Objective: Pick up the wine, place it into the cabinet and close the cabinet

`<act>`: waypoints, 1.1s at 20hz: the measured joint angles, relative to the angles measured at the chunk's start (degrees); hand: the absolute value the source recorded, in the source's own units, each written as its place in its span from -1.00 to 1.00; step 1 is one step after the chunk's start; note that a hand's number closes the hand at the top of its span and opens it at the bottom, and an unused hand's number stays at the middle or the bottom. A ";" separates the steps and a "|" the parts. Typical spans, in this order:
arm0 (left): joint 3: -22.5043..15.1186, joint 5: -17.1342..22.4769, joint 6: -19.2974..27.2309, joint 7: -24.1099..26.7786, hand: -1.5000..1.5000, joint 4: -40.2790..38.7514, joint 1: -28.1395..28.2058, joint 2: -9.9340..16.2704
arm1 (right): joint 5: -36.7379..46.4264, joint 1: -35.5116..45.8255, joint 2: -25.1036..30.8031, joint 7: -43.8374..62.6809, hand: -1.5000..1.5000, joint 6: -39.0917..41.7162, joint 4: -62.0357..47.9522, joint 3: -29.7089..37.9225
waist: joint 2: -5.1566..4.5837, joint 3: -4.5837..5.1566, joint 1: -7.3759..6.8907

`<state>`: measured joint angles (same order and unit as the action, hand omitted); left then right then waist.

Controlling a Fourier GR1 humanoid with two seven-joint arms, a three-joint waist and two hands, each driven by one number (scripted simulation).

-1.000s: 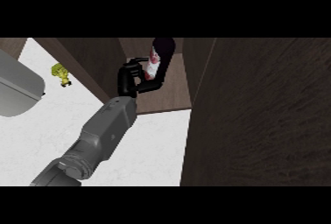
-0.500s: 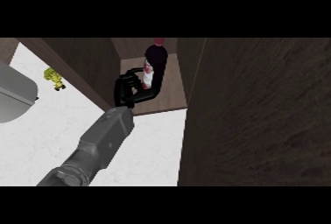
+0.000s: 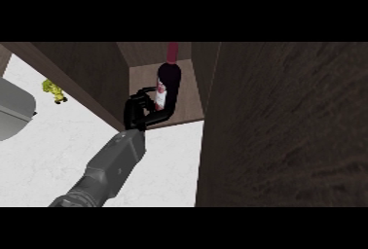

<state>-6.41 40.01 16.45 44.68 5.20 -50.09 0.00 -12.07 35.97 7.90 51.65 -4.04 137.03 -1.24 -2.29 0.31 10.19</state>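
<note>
The wine bottle (image 3: 170,77) is dark with a white label and a red neck, and it sits inside the open wooden cabinet (image 3: 185,104). My left hand (image 3: 142,110) is curled round the bottle's lower body, and its grey forearm comes in from the lower left. The bottle's base is hidden behind the fingers, so I cannot tell whether it rests on the cabinet's floor. The cabinet's dark door (image 3: 287,126) stands open and fills the right side of the view. My right hand shows nowhere.
The white counter (image 3: 169,165) lies in front of the cabinet. A small yellow object (image 3: 52,91) stands at the left, beside the cabinet's side wall. A grey rounded object (image 3: 13,114) is cut off by the left edge.
The left hand has carried the bottle down in the view, towards the cabinet's front edge. The yellow and grey objects have slid left in the view, and the door now fills more of the right.
</note>
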 measured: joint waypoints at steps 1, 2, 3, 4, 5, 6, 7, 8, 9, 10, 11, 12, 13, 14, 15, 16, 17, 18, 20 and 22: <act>-0.18 0.17 0.33 0.06 1.00 0.09 0.14 0.03 | -0.14 -0.18 0.06 -0.09 -1.00 0.18 0.00 0.15 | 0.00 -0.01 0.12; -0.43 0.33 0.75 0.05 1.00 0.31 0.10 0.03 | -0.48 -0.21 0.10 -0.06 -1.00 0.31 -0.18 0.38 | 0.02 -0.01 0.29; -0.58 0.60 1.04 -0.06 1.00 0.50 0.12 0.02 | -0.52 -0.15 0.00 -0.18 -1.00 0.37 -0.26 0.17 | 0.03 0.00 0.29; -0.81 0.75 1.53 -0.01 1.00 0.64 0.09 0.02 | -0.76 -0.36 0.15 -0.17 -1.00 0.62 -0.21 0.33 | 0.05 0.00 0.41; -1.14 0.76 1.58 0.02 1.00 0.73 0.12 0.01 | -0.81 -0.57 0.18 -0.17 -1.00 0.70 -0.19 0.39 | 0.05 0.00 0.38; -1.42 0.84 1.90 0.06 1.00 0.91 -0.01 0.01 | -0.86 -0.76 0.08 -0.32 -1.00 0.80 -0.19 0.39 | 0.04 -0.01 0.37; -1.60 0.97 2.25 0.03 1.00 1.03 -0.27 0.01 | -0.89 -0.74 -0.01 -0.33 -1.00 0.78 -0.20 0.35 | 0.02 0.00 0.40; -1.84 1.16 2.53 -0.17 1.00 1.24 -0.47 0.01 | -1.05 -0.81 -0.25 -0.58 -1.00 0.78 -0.47 0.34 | -0.02 0.00 0.43; -2.06 1.37 2.84 -0.40 1.00 1.47 -0.74 0.01 | -1.18 -0.80 -0.45 -0.58 -1.00 0.70 -0.45 0.24 | -0.02 0.00 0.55; -2.30 1.48 2.95 -0.34 1.00 1.58 -0.72 0.00 | -1.52 -0.72 -0.31 -0.59 -1.00 0.81 -0.52 0.73 | -0.01 0.00 0.41; -2.51 1.73 3.33 -0.58 1.00 1.83 -1.03 0.01 | -1.69 -0.55 -0.28 -0.61 -1.00 0.93 -0.72 0.69 | -0.03 0.00 0.51; -2.66 1.98 3.79 -0.84 1.00 1.98 -1.39 0.01 | -1.80 -0.77 -0.25 -0.68 -1.00 0.98 -0.56 0.90 | 0.00 -0.01 0.58; -2.71 2.30 4.38 -0.95 1.00 2.15 -1.77 0.01 | -1.91 -0.95 -0.28 -0.72 -1.00 1.14 -0.53 0.86 | -0.05 -0.02 0.81; -2.87 2.55 4.79 -1.44 1.00 2.33 -2.38 0.00 | -1.94 -0.88 -0.22 -0.57 -1.00 1.10 -0.54 0.99 | -0.02 -0.02 0.81; -3.08 2.75 5.28 -1.64 1.00 2.46 -2.76 0.00 | -1.94 -1.24 -0.21 -0.77 -1.00 1.21 -0.54 1.06 | 0.01 -0.03 0.65; -3.21 2.99 5.75 -1.83 1.00 2.60 -3.22 0.00 | -2.07 -1.29 -0.13 -0.78 -1.00 1.37 -0.62 1.18 | -0.01 -0.04 0.57; -3.28 3.28 6.29 -2.08 1.00 2.74 -3.79 0.01 | -2.09 -1.22 -0.17 -0.85 -1.00 1.31 -0.58 1.21 | -0.03 -0.05 0.74; -3.43 3.52 6.85 -2.57 1.00 2.89 -4.55 0.01 | -2.11 -1.47 -0.12 -1.00 -1.00 1.54 -0.58 1.22 | -0.05 -0.06 0.80; -3.48 4.08 7.74 -3.49 1.00 3.07 -6.15 0.00 | -2.19 -1.75 -0.02 -1.39 -1.00 1.65 -0.84 1.78 | -0.11 -0.09 0.51; -3.60 4.44 8.66 -4.25 1.00 2.87 -7.31 0.00 | -2.51 -1.90 0.09 -1.37 -1.00 1.86 -0.73 1.99 | -0.14 -0.11 0.42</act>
<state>-10.01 44.46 25.11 40.42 8.07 -57.40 0.00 -14.58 34.07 7.99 50.27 -2.17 136.30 0.75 -2.43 0.20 10.61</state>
